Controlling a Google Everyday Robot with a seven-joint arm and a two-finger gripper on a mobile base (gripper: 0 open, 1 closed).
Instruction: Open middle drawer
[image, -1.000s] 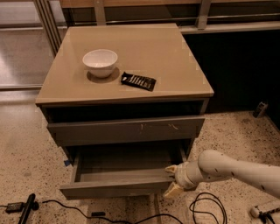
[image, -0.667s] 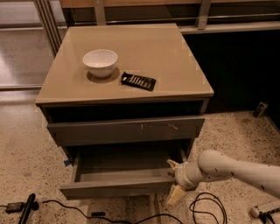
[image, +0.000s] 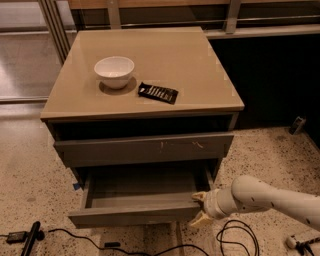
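Note:
The middle drawer (image: 131, 216) has a plain dark grey front and is pulled out, showing its grey box interior (image: 145, 187). My gripper (image: 199, 208) is at the right end of this drawer's front, on the end of the white arm (image: 260, 197) that comes in from the lower right. Its pale fingers (image: 199, 196) are spread apart, one above and one below the front's right corner. The larger grey front with pale scratch marks (image: 145, 148) sits shut above the open drawer.
A white bowl (image: 114, 71) and a dark flat packet (image: 158, 92) lie on the beige cabinet top (image: 200, 75). Black cables (image: 235, 240) and a black tool (image: 29, 239) lie on the speckled floor in front. A dark wall and rail stand behind on the right.
The drawer stays pulled out by the same amount. My gripper has shifted only slightly at the drawer's right front corner.

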